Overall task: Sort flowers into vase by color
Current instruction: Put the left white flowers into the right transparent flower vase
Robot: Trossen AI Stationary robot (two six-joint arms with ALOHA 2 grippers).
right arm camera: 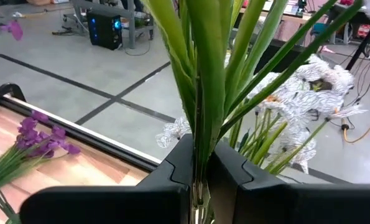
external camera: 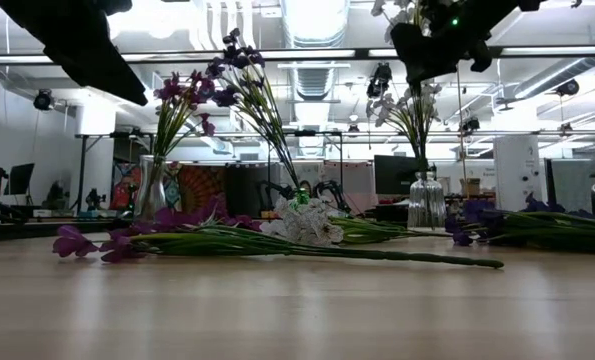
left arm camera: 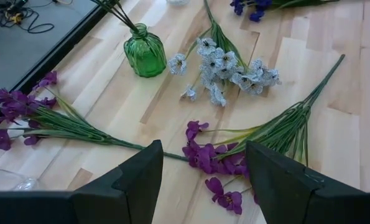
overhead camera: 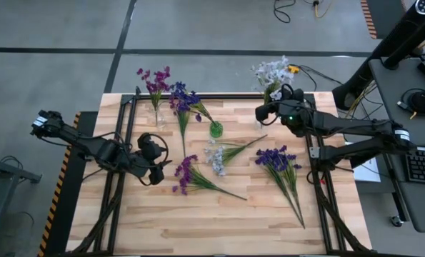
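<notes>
With the right jaws point(right arm camera: 200, 171) pinched on the white sprig's point(right arm camera: 309, 87) stem above its vase point(external camera: 426, 203), a skewed release could tip it, while the left jaws point(left arm camera: 203, 180) gape over a magenta sprig point(left arm camera: 212, 158) on the worktop point(overhead camera: 198, 221).

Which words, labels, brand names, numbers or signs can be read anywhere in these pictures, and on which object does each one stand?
None can be read.
The green vase, the flowers and the wooden table carry no writing.
The posters and screens in the room behind the table, seen in the low view, are too small and blurred to read.
</notes>
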